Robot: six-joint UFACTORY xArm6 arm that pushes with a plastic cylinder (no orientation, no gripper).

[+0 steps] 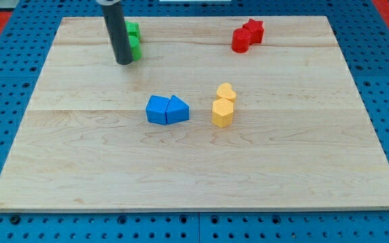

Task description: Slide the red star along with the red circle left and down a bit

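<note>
The red star [254, 28] and the red circle [241, 40] sit touching each other near the view's top right of the wooden board [194, 169]; the circle is just left of and below the star. My tip [123, 62] rests on the board at the view's top left, far to the left of both red blocks. It stands right against the green blocks [134, 39], partly hiding them.
Two blue blocks [167, 110] lie side by side near the board's middle. A yellow heart [226, 92] and a yellow hexagon [222, 113] sit just right of them. Blue pegboard [5, 74] surrounds the board.
</note>
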